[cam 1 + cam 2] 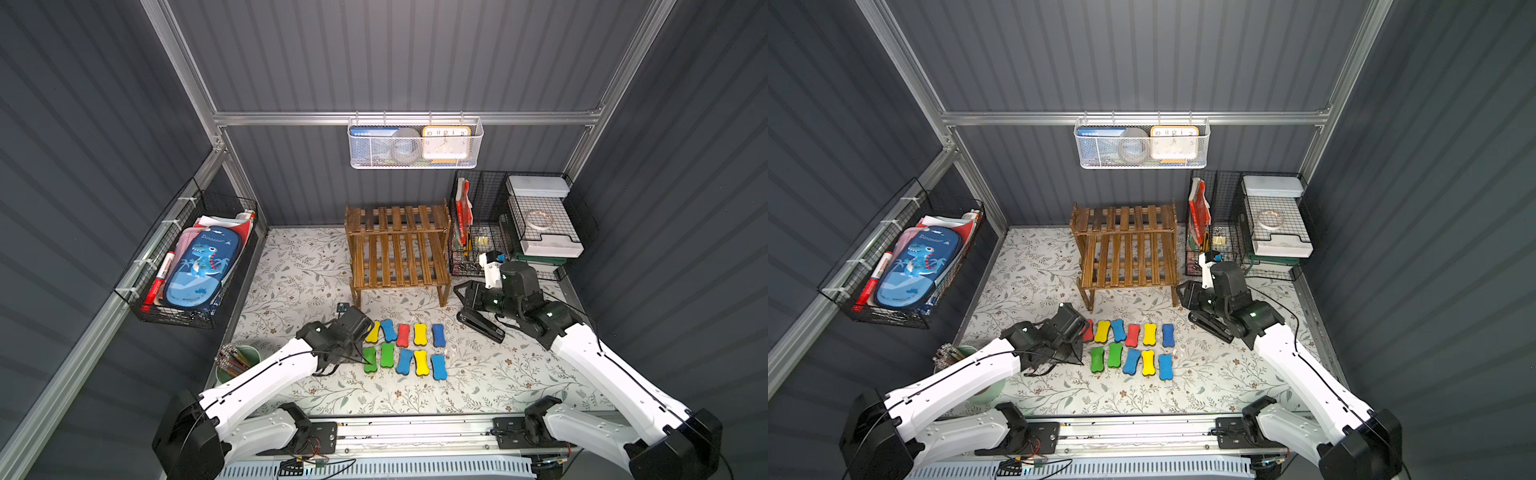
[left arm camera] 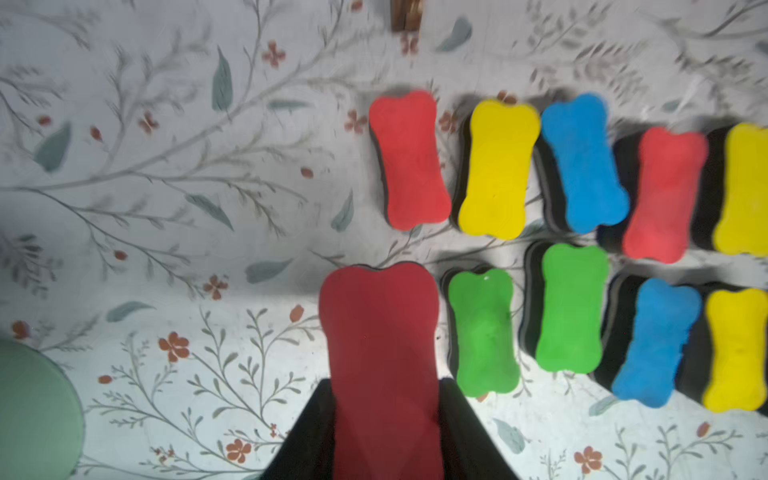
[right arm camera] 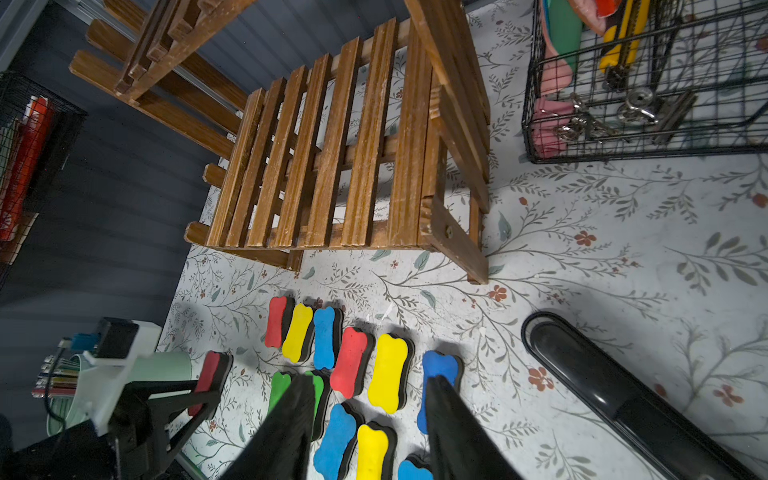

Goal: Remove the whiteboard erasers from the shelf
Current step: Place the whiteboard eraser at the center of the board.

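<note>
The brown slatted shelf (image 1: 399,249) (image 1: 1125,245) (image 3: 332,158) stands at the back with both tiers bare. Several whiteboard erasers (image 1: 403,334) (image 1: 1133,334) lie in two rows on the floral table in front of it. My left gripper (image 2: 384,382) (image 1: 353,332) is shut on a red eraser (image 2: 382,332) (image 3: 210,374). It holds that eraser low at the left end of the near row, beside a green eraser (image 2: 484,332). My right gripper (image 3: 370,384) (image 1: 469,295) hangs open and empty to the right of the rows.
A black stapler (image 1: 482,326) (image 3: 615,395) lies right of the erasers, under the right arm. A green pencil cup (image 1: 239,361) stands at the front left. A black wire-grid organiser (image 1: 498,224) fills the back right, and a white mesh basket (image 1: 415,143) hangs on the rear wall.
</note>
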Robot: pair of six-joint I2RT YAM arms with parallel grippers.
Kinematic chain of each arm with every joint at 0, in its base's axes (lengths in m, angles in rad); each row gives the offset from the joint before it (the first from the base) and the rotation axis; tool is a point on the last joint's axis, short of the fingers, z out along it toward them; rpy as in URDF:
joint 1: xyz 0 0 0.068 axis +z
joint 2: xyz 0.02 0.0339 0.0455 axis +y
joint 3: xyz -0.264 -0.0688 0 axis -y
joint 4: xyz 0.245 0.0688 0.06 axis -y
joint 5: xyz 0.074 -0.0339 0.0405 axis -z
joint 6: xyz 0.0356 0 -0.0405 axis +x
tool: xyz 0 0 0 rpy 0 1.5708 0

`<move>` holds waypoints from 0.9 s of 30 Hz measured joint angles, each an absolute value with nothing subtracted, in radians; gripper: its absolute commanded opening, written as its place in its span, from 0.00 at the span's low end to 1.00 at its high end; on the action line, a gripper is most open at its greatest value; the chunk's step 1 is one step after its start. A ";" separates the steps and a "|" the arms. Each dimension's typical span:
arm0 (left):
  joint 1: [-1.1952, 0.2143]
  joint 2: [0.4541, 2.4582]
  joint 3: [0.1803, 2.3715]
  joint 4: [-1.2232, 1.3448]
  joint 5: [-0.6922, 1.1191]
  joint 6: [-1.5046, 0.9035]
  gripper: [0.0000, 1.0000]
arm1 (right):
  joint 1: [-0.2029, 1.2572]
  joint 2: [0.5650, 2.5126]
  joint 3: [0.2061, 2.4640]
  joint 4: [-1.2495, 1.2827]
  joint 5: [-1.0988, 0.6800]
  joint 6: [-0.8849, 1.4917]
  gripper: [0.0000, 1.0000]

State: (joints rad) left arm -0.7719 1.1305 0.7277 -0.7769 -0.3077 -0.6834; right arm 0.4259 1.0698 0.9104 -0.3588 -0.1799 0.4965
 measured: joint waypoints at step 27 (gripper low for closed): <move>-0.773 1.288 0.659 -0.620 -0.247 -0.733 0.49 | 0.425 1.070 0.910 -0.360 -0.179 0.497 0.48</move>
